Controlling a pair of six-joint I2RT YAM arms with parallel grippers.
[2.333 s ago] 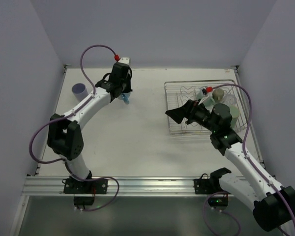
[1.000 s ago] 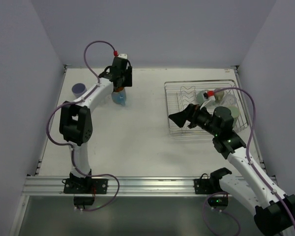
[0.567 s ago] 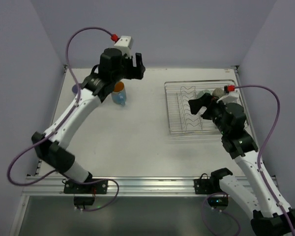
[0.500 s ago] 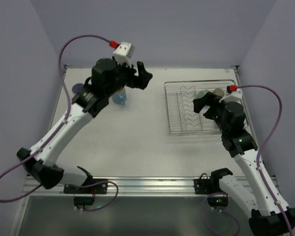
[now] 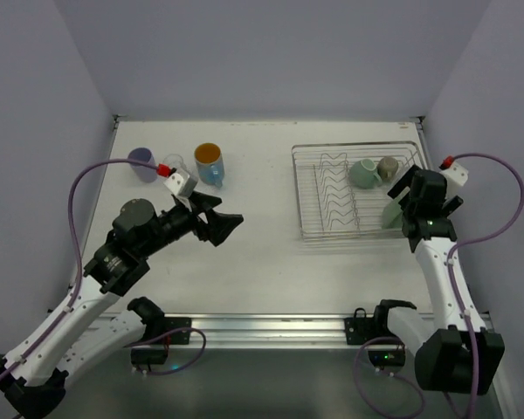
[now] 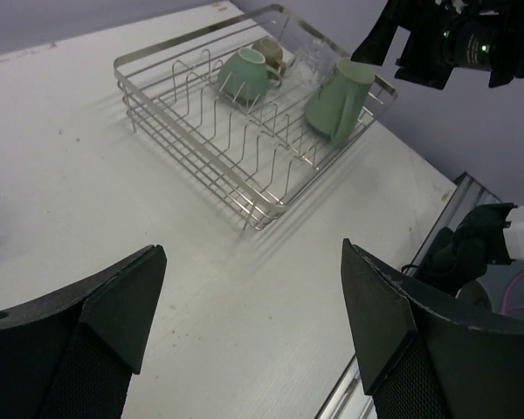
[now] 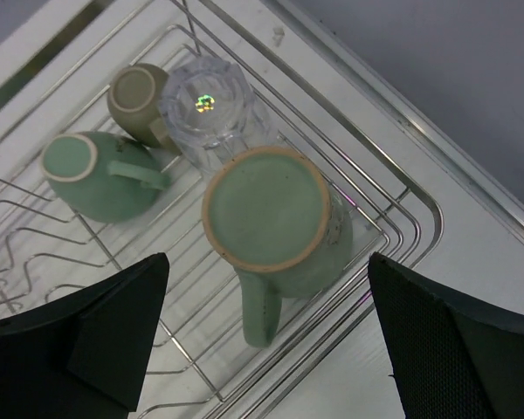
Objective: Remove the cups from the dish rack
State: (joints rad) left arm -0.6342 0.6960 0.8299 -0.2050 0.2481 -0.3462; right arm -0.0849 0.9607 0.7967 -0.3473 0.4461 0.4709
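The dish rack [image 5: 325, 199] stands at the right of the table. In it a tall pale green mug [image 7: 275, 209] sits upside down, and a clear glass [image 7: 211, 105], a small olive-brown cup [image 7: 138, 94] and a rounder green cup [image 7: 83, 175] on its side lie behind it. My right gripper [image 7: 268, 257] hangs open above the pale green mug, holding nothing. Three cups stand on the table at the far left, among them a lavender cup [image 5: 141, 162] and a blue cup [image 5: 209, 163] with an orange inside. My left gripper [image 5: 227, 227] is open over bare table, pointing toward the rack [image 6: 210, 131].
The rack's zigzag dividers [image 5: 332, 188] fill its left half. The table's right edge [image 7: 472, 175] runs just beyond the rack. The right arm [image 6: 454, 44] looms above the rack's far corner in the left wrist view. Walls close in the back and both sides.
My left gripper let go of the blue cup, opened wider and drew back toward the table's middle. My right gripper swung rightward to above the rack's right end.
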